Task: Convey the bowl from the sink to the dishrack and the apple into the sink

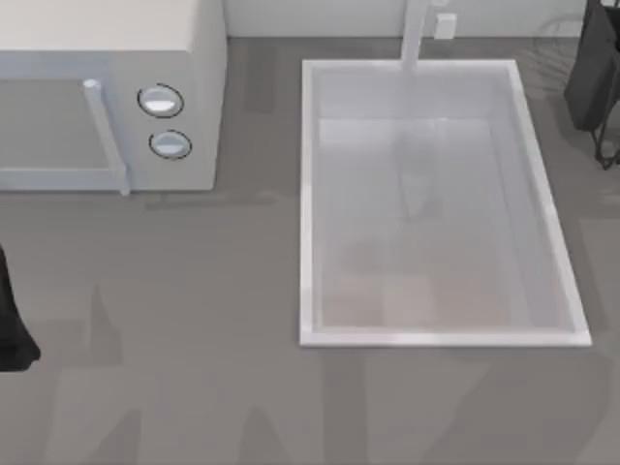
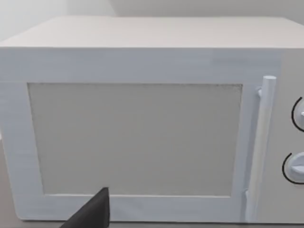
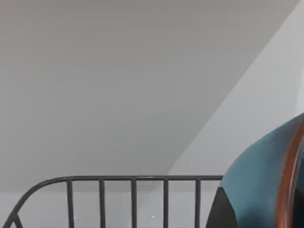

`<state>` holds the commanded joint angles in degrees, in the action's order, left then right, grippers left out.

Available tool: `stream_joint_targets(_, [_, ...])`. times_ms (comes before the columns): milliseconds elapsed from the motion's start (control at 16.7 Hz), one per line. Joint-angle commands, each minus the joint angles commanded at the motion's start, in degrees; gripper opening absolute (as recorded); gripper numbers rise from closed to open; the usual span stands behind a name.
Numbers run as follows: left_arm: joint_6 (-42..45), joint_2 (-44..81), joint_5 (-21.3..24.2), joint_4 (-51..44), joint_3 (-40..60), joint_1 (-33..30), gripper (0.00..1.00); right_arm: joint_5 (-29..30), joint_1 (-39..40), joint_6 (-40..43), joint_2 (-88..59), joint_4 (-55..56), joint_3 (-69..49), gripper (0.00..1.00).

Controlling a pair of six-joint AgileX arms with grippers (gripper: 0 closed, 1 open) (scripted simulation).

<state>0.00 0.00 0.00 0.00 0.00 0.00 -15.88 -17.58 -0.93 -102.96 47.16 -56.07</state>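
The white sink [image 1: 310, 194] lies right of the table's middle with nothing in its basin. My right arm [image 1: 593, 68] is at the far right corner. In the right wrist view the blue bowl [image 3: 266, 175] with its orange rim sits close up, a dark finger [image 3: 220, 211] pressed against its outer wall, so the right gripper is shut on it. The dishrack's dark wire rail [image 3: 133, 183] runs just beyond the bowl. The apple is out of view. My left arm [image 1: 12, 329] is parked at the table's left edge; one of its fingertips [image 2: 95, 213] points at the microwave.
A white microwave [image 1: 107, 58] with two round knobs [image 1: 160, 101] and a bar handle stands at the far left, its door shut. The faucet post [image 1: 415, 34] rises at the sink's far rim. Grey tabletop spreads in front of the microwave and sink.
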Motion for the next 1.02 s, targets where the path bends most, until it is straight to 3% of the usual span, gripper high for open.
stream_joint_targets(360, [0.0,0.0,0.0,0.0,0.0,0.0,1.00,0.0,0.0,0.0,0.0,0.0,0.0,0.98])
stream_joint_targets(1020, [0.0,0.0,0.0,0.0,0.0,0.0,1.00,0.1,0.0,0.0,0.5,-0.3,0.3,1.00])
